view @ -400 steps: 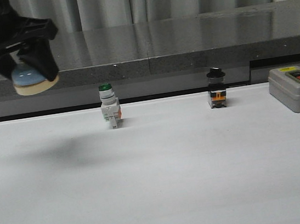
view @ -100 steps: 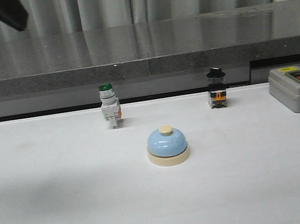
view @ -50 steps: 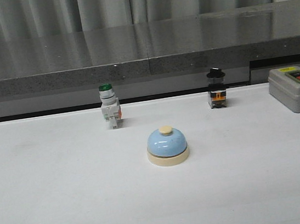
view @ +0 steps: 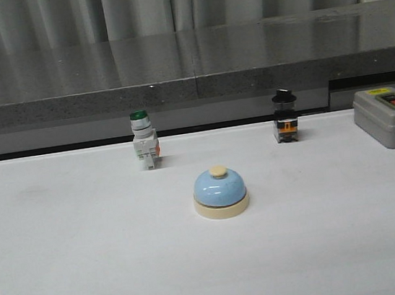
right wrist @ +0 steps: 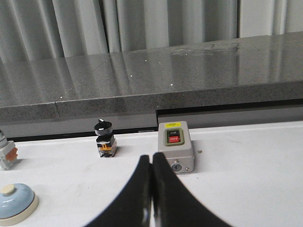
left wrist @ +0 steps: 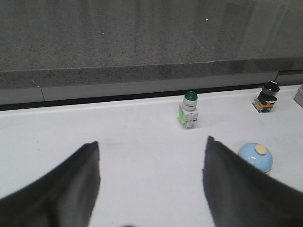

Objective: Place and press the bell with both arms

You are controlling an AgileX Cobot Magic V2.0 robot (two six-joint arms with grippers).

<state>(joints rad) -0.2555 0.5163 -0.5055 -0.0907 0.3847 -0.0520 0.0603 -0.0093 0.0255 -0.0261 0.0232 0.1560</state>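
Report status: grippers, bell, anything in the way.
Left gripper open, empty. Right gripper shut, empty. Bell upright on the table, not pressed yet. Nothing blocking its button.

Soft, even, rather dim light falls from above, and the colours look greyish. The table (view: 91,278) is bright and nearly shadowless; the bell (view: 220,192) casts only a faint shade at its base. The dark ledge (view: 186,61) carries pale, streaky reflections of the curtain (view: 164,3). In the wrist views the close fingers (left wrist: 61,189) are blurred, with soft edges.
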